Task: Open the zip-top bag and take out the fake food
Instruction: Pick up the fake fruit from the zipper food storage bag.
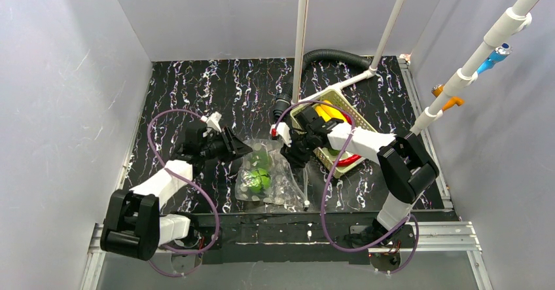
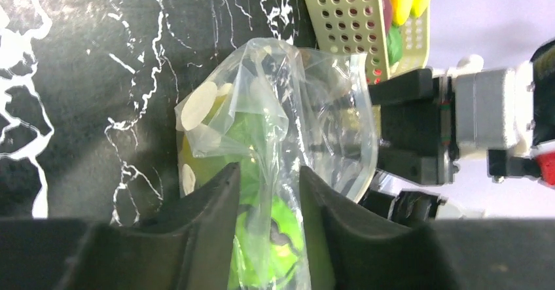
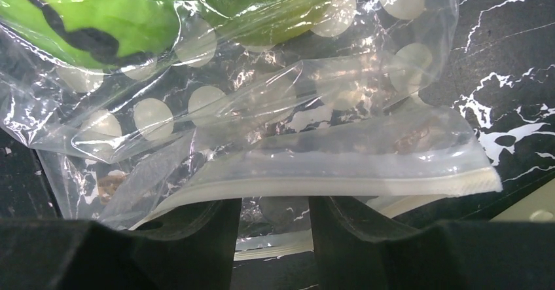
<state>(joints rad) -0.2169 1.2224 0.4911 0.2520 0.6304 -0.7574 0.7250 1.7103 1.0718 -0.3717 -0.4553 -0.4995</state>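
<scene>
To the left of the clear, white-dotted floppy plastic zip-top bag [image 1: 278, 188], the left fingers [image 2: 269, 237] stand narrow, slightly parted and holding none of its film; the bag lies on the black white-veined table [image 1: 196, 87] between the two arms, its zip rim looped open toward the right, so the opening looks done; glossy green round plastic toy pieces [image 1: 260, 180] sit inside it, so the emptying seems unfinished; at the bag's right edge the right fingers [image 3: 275, 237] straddle the zip lip with a small gap between them, though whether they clamp it I cannot tell; further right of the bag, the pale green perforated plastic basket [image 1: 340, 99] holds a yellow toy banana [image 1: 325, 113] and a red piece [image 1: 350, 161], apparently already out.
</scene>
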